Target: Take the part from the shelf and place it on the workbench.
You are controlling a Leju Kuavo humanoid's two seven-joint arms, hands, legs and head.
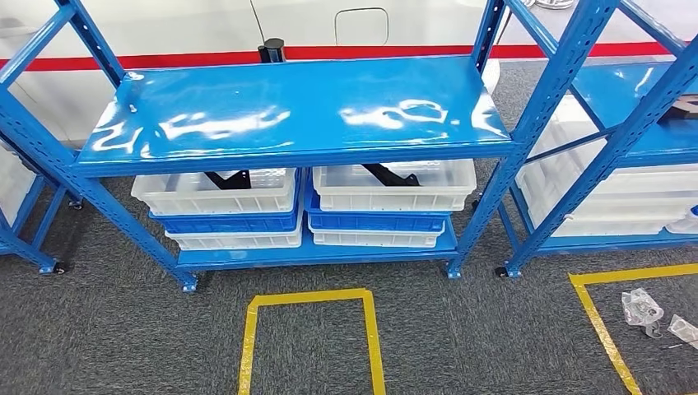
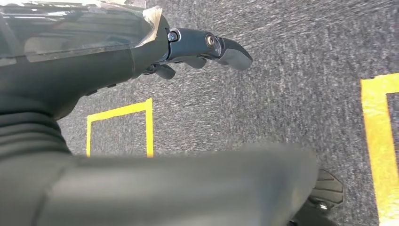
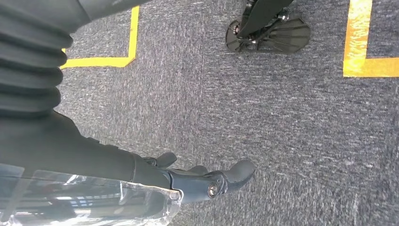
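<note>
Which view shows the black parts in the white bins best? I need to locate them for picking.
The head view: a black part and another lie in the top white bins under the blue shelf. Both wrist views look at carpet and yellow tape, not the parts.

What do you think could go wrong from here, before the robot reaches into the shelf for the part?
1. The black part lies in a white bin just under the blue shelf board, so an arm reaching in might knock the board.
2. The bins are stacked, so pulling on the part could drag the top one.
3. Both the left hand and right hand hang over the carpet, leaving a long reach.
</note>
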